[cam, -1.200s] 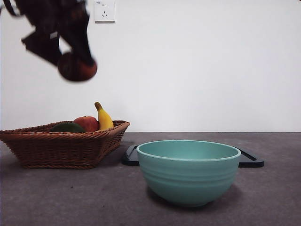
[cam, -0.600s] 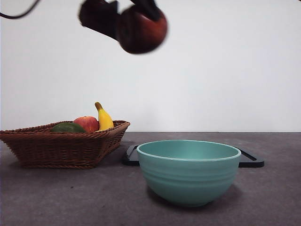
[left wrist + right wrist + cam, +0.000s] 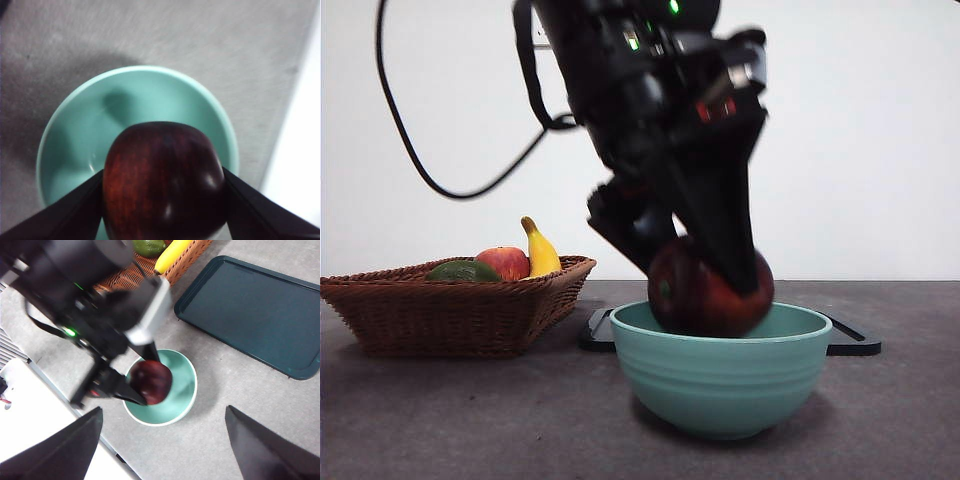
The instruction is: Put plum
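Worktop (image 3: 440,420) is carrying everything here: a dark tray (image 3: 260,310) at the upper right of the right wrist view, a wicker basket (image 3: 450,310) at the left of the front view, and a teal bowl (image 3: 720,385) at lower centre. Doing this step well is, I judge, a matter of lowering the fruit a little deeper over the bowl's middle before letting go, so it is settling rather than dropping and rolling against the wall. The left gripper (image 3: 162,190) is hanging at the bowl's mouth, its jaws spread to the fruit's width and pressing on either side of the plum (image 3: 708,290), which is sitting partly below the rim, centred in the front view. Whether it is touching the bowl's floor, I cannot tell. The right gripper (image 3: 162,445) is waiting high above, jaws wide apart and holding nothing. In the basket are lying a banana (image 3: 540,250), a red fruit (image 3: 504,262) and a green fruit (image 3: 462,270).
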